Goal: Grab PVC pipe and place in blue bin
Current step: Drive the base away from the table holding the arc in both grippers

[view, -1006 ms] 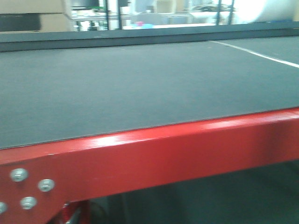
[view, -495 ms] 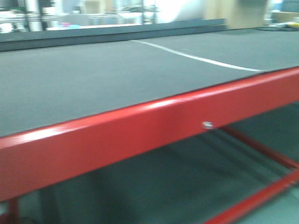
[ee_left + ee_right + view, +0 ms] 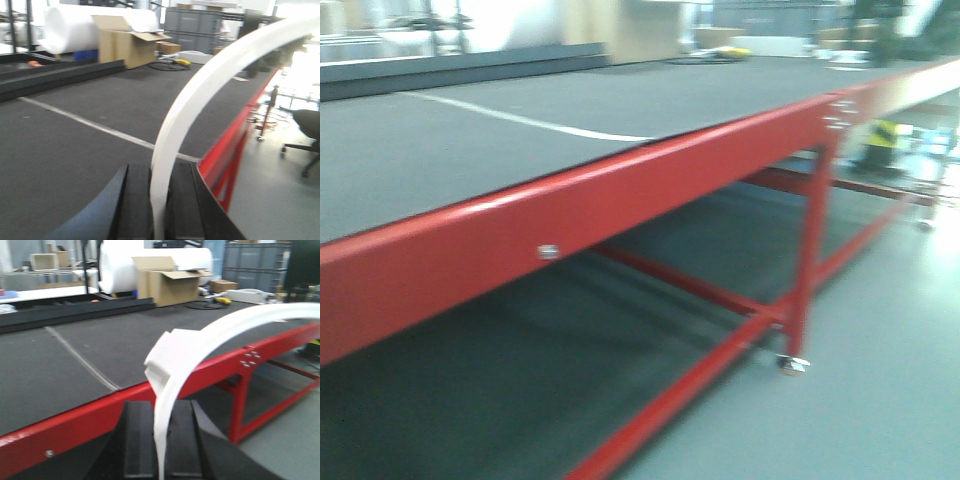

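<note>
In the left wrist view my left gripper [image 3: 159, 172] is shut on a thin white curved plastic piece [image 3: 200, 95] that arcs up to the right. In the right wrist view my right gripper [image 3: 160, 407] is shut on a similar white curved piece [image 3: 215, 330] with a blocky lug near the jaws. No blunt end with a dark hole shows on either piece, so I cannot tell whether either is the PVC pipe. The blue bin may be the blue thing at the foot of the white roll in the wrist views. Neither gripper shows in the front view.
A long table with a dark grey top [image 3: 470, 150] and a red frame edge [image 3: 620, 190] runs across the front view, with a red leg [image 3: 810, 250] on a caster. A cardboard box [image 3: 125, 45] and a white roll [image 3: 70, 25] stand at the back. An office chair [image 3: 307, 130] is on the right.
The front view has swung to the right along the table. The white line on the top has slid left, and the table's leg, lower rails and floor have come into sight.
</note>
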Available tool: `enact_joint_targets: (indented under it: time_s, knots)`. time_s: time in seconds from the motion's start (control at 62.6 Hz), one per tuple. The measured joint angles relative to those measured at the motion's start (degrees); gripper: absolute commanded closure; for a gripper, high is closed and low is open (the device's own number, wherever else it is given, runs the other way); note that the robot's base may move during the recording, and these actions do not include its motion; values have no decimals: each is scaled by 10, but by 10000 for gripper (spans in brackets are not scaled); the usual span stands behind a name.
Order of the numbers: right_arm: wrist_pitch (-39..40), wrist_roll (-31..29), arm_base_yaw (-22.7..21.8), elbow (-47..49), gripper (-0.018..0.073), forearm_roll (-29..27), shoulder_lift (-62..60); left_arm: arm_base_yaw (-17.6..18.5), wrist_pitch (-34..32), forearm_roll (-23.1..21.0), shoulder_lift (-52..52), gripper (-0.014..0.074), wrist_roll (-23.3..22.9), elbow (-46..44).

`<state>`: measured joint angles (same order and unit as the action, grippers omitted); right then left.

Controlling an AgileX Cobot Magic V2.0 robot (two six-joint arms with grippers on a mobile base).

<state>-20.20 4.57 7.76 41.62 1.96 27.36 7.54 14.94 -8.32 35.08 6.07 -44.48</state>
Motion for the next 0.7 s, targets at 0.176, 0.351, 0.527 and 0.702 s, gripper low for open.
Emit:
enact_joint_targets:
  time_s: [0.176, 0.351, 0.527, 0.702]
  knots:
    - [0, 0, 0, 0, 727, 0, 0, 0, 0, 0, 0, 707, 0, 0]
    - [0, 0, 0, 0, 727, 0, 0, 0, -1, 0, 0, 707, 0, 0]
    - [0, 0, 0, 0, 727, 0, 0, 0, -1, 0, 0, 707, 0, 0]
    - [0, 0, 0, 0, 727, 0, 0, 0, -1, 0, 0, 707, 0, 0]
